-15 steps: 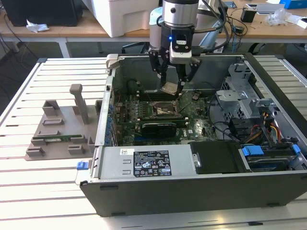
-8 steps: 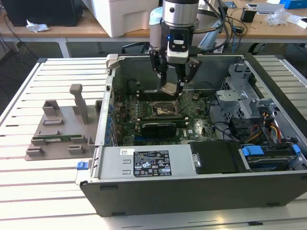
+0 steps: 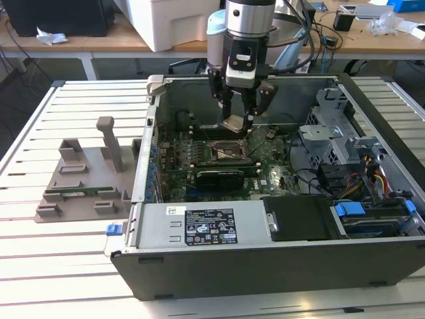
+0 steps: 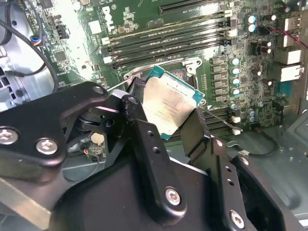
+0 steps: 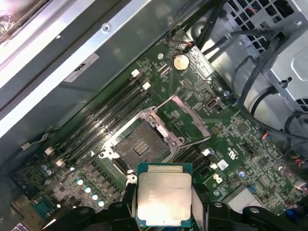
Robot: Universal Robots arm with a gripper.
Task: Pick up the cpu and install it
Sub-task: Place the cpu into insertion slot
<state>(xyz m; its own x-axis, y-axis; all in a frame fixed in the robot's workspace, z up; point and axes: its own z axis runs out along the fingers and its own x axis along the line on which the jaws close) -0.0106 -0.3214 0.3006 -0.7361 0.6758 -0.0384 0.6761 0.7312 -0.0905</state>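
Note:
The cpu (image 3: 236, 123) (image 4: 168, 106) (image 5: 163, 195), a flat square chip with a silver top and a teal-green rim, hangs between my fingers. My gripper (image 3: 238, 121) (image 4: 166, 113) (image 5: 163, 204) is shut on it, one black finger on each side. It hovers inside the open computer case, a short way above the motherboard (image 3: 265, 159). In the first wrist view the dark socket (image 5: 142, 144) lies open, its metal frame lifted, just beyond the chip. In the exterior view the socket (image 3: 222, 151) sits below the chip.
The case wall (image 3: 153, 126) and the drive cage (image 3: 332, 133) with its cables (image 3: 372, 176) flank the board. Memory slots (image 4: 163, 41) run beside the socket. More memory slots lie nearer the case front. A grey fixture (image 3: 86, 179) with a green memory stick (image 3: 80, 194) rests on the table at the exterior view's left.

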